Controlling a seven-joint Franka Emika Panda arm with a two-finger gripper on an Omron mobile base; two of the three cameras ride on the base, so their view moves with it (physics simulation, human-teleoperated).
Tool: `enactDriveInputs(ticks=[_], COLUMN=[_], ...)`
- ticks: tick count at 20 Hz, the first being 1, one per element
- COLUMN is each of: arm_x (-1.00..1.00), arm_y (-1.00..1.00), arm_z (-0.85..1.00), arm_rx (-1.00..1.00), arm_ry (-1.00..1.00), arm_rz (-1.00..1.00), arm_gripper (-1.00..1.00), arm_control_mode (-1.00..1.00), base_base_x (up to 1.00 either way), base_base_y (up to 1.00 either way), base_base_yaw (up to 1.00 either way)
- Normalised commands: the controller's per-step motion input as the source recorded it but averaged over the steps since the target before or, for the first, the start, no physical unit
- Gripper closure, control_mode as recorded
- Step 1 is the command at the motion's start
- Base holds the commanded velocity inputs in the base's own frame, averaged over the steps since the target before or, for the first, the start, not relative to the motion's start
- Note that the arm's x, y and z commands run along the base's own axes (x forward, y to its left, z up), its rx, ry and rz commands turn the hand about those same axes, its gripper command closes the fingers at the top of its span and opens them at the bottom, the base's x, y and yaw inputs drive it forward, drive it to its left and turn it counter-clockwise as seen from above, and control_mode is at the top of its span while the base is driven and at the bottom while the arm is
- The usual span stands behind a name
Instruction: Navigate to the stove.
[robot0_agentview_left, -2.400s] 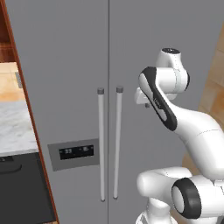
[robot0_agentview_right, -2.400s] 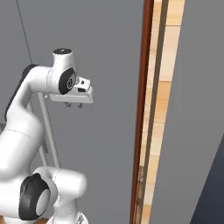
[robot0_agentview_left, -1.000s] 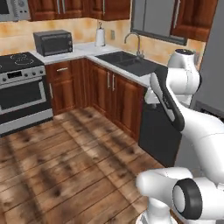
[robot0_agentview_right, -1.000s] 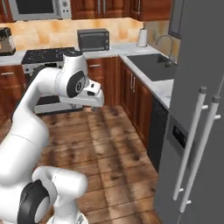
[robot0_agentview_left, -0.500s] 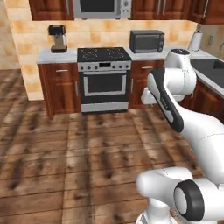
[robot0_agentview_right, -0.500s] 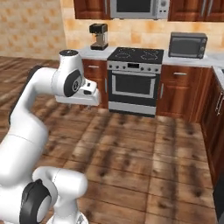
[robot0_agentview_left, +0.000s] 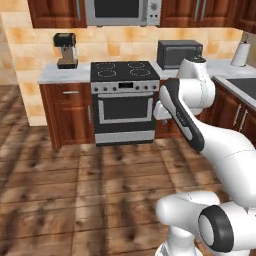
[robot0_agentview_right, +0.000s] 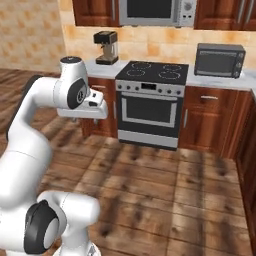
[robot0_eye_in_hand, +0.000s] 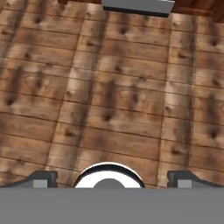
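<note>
Coffee maker (robot0_agentview_left: 65, 50) on counter; toaster oven (robot0_agentview_left: 179, 53) opposite side; microwave (robot0_agentview_left: 123, 10) overhead; wood floor (robot0_eye_in_hand: 118, 100).

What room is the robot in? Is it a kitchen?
Yes, it looks like a home kitchen. There is a stove with an oven door, a microwave mounted above it, and a coffee maker on the counter among wooden cabinets.

floor: wood planks (robot0_agentview_left: 65, 185) | cabinets: dark red-brown wood (robot0_agentview_left: 67, 112) | backsplash: tan tile (robot0_agentview_right: 160, 47) | counter: pale (robot0_agentview_left: 62, 74)

Bare wood floor (robot0_agentview_right: 165, 185) before stove (robot0_agentview_right: 152, 102)
</note>
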Motion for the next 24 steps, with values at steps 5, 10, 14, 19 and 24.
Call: enactDriveInputs(ticks=[5,10,14,19,24], arm_x=[0.0,0.0,0.0,0.0,0.0], arm_y=[0.0,0.0,0.0,0.0,0.0], arm_z=[0.0,0.0,0.0,0.0,0.0], arm_rx=[0.0,0.0,0.0,0.0,0.0], arm_ry=[0.0,0.0,0.0,0.0,0.0], arm_rz=[0.0,0.0,0.0,0.0,0.0], arm_gripper=[-1.0,-1.0,-1.0,-1.0,-1.0], arm_control_mode=[1.0,1.0,1.0,1.0,1.0], base_base_x=[1.0,1.0,1.0,1.0,1.0], base_base_y=[-0.18,-0.17,-0.09,-0.07,-0.13], base_base_yaw=[0.0,-0.06,-0.11,-0.08,-0.01])
